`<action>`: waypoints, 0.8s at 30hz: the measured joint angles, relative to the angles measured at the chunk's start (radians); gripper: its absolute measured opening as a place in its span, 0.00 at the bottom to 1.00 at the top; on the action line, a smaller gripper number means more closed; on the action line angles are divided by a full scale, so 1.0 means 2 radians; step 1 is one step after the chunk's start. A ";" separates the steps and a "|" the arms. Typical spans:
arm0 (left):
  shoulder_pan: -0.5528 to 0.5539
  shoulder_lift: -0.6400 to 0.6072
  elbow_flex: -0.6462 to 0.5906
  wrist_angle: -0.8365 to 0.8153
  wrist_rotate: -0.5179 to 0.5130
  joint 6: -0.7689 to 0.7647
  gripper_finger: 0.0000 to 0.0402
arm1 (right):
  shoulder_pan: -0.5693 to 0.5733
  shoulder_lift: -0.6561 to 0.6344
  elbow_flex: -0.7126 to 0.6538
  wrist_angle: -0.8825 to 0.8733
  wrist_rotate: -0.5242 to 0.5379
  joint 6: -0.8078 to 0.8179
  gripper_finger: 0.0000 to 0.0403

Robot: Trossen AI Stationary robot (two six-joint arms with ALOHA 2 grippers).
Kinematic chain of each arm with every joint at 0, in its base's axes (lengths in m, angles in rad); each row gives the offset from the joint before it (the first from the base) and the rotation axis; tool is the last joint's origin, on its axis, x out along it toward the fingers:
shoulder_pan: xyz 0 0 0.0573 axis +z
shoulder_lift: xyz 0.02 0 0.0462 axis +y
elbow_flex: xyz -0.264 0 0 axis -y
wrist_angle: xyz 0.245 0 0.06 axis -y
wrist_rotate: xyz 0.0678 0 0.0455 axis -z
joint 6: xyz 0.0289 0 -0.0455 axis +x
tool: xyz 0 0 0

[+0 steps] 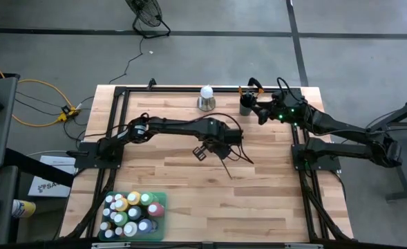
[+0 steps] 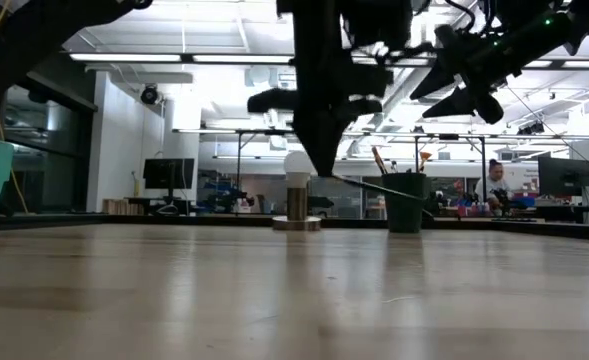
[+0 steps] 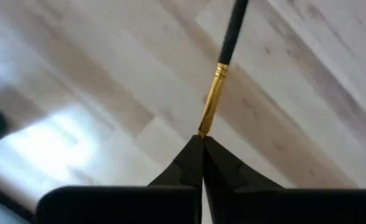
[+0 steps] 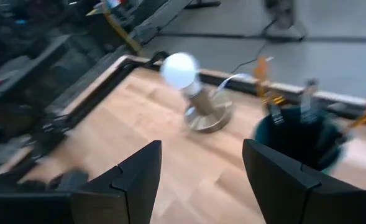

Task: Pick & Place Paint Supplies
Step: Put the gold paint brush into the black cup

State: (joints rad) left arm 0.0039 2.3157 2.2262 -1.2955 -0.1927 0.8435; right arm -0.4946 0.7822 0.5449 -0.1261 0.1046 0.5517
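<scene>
My left gripper (image 1: 222,146) hangs over the middle of the table, pointing steeply down and shut on a thin paint brush (image 3: 223,56) that has a black handle and a gold ferrule. In the low view the brush (image 2: 379,188) slants away from the fingertips. Several paint bottles (image 1: 130,211) stand in a green bin (image 1: 160,197) at the near left. My right gripper (image 4: 201,149) is open and holds nothing, raised at the far right beside the dark green cup (image 1: 247,104). My left gripper pinches the brush at the end of its gold ferrule (image 3: 205,127), between the very tips of its two shut fingers. The fingers come from above, pointing steeply down. The brush sticks out sideways and slants down, its black handle end (image 2: 424,208) clear of the table.
A white ball on a metal base (image 1: 206,98) stands at the far edge, left of the dark green cup (image 4: 297,140), which holds several orange-handled tools. A dark frame (image 1: 117,124) runs round the table. Bare wood lies between the bin and my left gripper.
</scene>
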 joint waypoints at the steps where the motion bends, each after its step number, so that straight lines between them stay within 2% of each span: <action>1: -0.001 0.000 0.013 -0.013 -0.010 0.004 0.00 | -0.002 0.000 0.000 0.000 -0.015 0.004 0.54; 5: -0.007 -0.001 0.065 -0.032 -0.045 0.013 0.00 | -0.020 0.000 0.000 0.000 -0.101 0.027 0.54; 9: -0.010 -0.026 0.056 -0.021 -0.073 0.033 0.00 | -0.045 0.000 0.000 0.000 -0.214 0.042 0.54; 12: -0.013 -0.034 0.063 -0.024 -0.113 0.035 0.00 | -0.064 0.000 0.000 0.000 -0.303 0.045 0.54; 15: -0.016 -0.038 0.064 0.000 -0.155 0.049 0.00 | -0.076 0.007 0.000 0.001 -0.371 0.063 0.54; 19: -0.020 -0.044 0.065 0.038 -0.197 0.078 0.00 | -0.078 0.028 0.000 0.003 -0.418 0.068 0.54; 24: -0.027 -0.043 0.065 0.076 -0.230 0.115 0.00 | -0.069 0.058 0.000 0.008 -0.421 0.064 0.54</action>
State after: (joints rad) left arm -0.0505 2.2288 2.3554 -1.1436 -0.6521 1.0744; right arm -0.6331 0.8974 0.5452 -0.1092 -0.7371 0.6792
